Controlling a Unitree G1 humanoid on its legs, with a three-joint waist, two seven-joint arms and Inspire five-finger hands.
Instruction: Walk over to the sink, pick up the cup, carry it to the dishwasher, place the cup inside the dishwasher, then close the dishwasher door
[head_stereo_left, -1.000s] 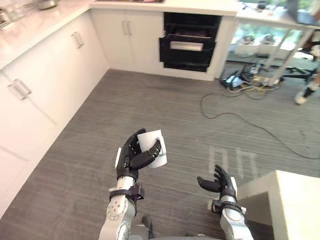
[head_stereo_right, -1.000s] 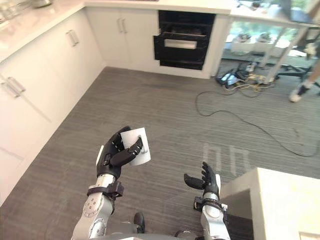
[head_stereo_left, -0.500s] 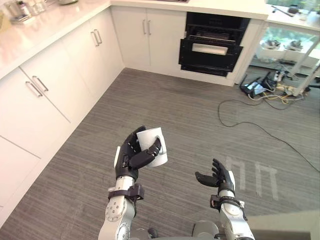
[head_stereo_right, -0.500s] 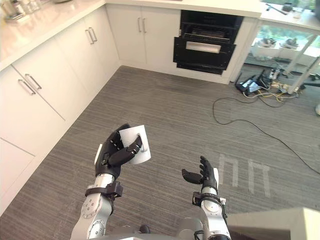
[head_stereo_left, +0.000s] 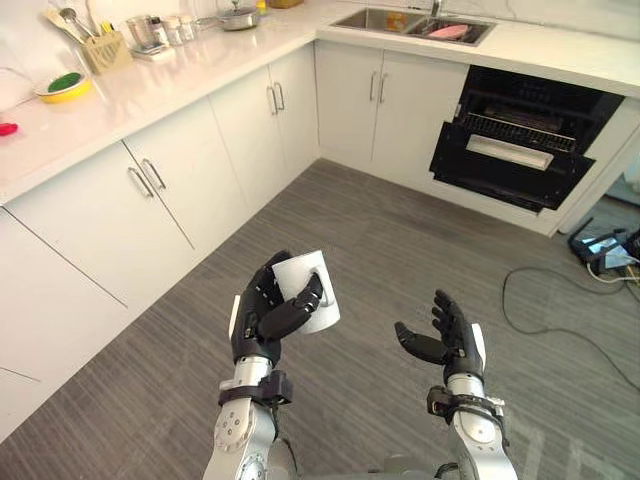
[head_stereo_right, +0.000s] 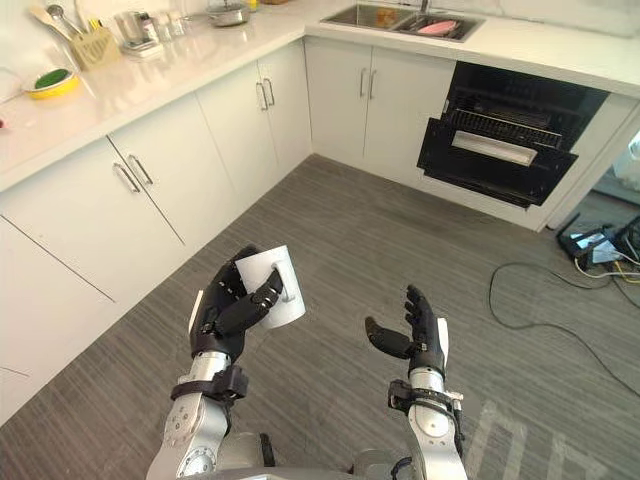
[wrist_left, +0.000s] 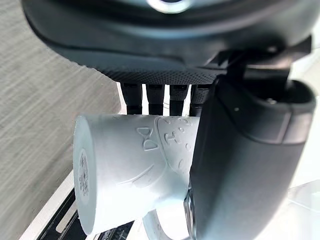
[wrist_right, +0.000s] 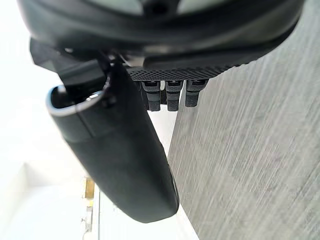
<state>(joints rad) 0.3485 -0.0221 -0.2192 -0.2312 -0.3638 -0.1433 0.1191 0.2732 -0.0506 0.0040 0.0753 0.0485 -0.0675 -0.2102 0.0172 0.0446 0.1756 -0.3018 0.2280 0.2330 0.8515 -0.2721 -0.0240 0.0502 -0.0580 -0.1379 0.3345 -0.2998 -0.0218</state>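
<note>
Left hand (head_stereo_left: 258, 322) curled round a white cup (head_stereo_left: 298, 273), thumb laid across its side, cup tipped sideways, up in front of the body above the grey floor (head_stereo_left: 380, 240). Right hand (head_stereo_left: 448, 338) alongside, empty, fingers loosely spread, palm turned inward. Ahead, well apart from both hands, dark dishwasher (head_stereo_left: 520, 140) under the white counter (head_stereo_left: 200, 70), door seemingly dropped partway open. Sink (head_stereo_left: 400, 20) in the counter above the neighbouring cupboard doors, something pink inside, too small to identify.
</note>
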